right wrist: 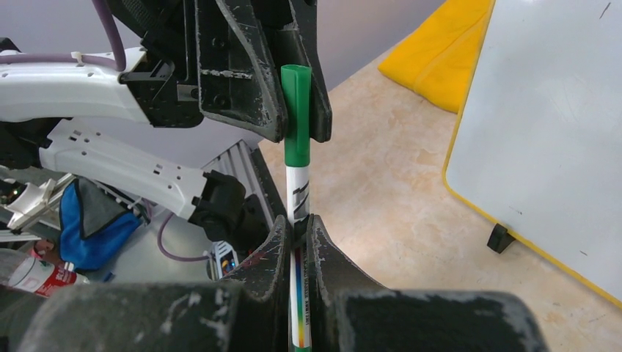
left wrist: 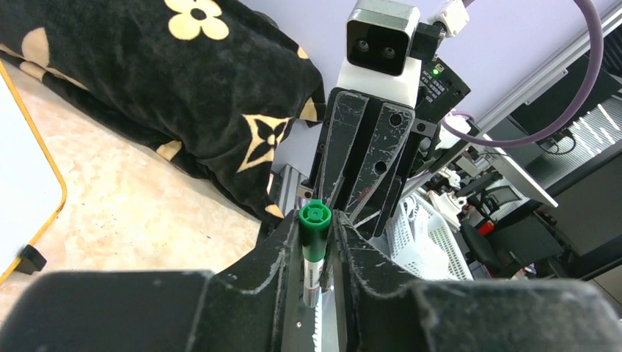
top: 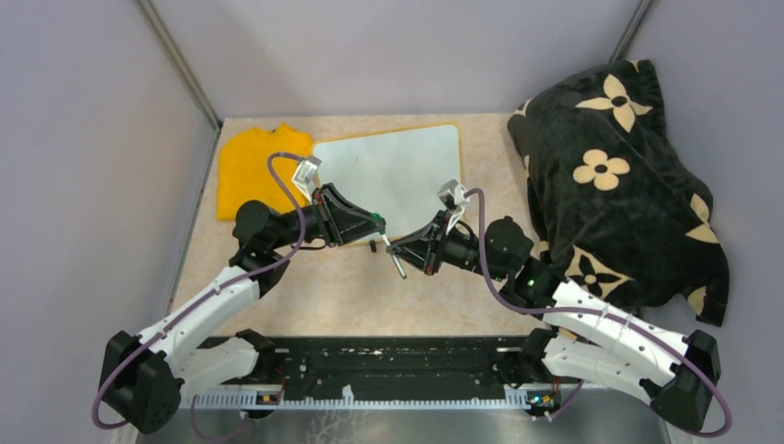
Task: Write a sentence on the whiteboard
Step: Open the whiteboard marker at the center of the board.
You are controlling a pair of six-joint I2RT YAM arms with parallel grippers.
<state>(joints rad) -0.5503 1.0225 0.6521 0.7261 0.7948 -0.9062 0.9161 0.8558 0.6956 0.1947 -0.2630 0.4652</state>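
The whiteboard (top: pixel 393 166) lies flat at the back of the table, its glossy face (right wrist: pixel 557 132) bare; no sentence shows on it. In front of it a white marker (right wrist: pixel 298 183) with a green cap (left wrist: pixel 315 227) hangs in the air between both grippers. My right gripper (right wrist: pixel 297 224) is shut on the marker's barrel. My left gripper (left wrist: pixel 317 220) faces it, its fingers pressed on either side of the green cap (right wrist: pixel 296 110). From above the two grippers meet at the marker (top: pixel 398 266), just short of the board's near edge.
A folded yellow cloth (top: pixel 250 166) lies left of the board. A black blanket with cream flowers (top: pixel 619 176) is heaped on the right side. Grey walls close in the left and back. A black rail (top: pixel 388 365) runs along the near edge.
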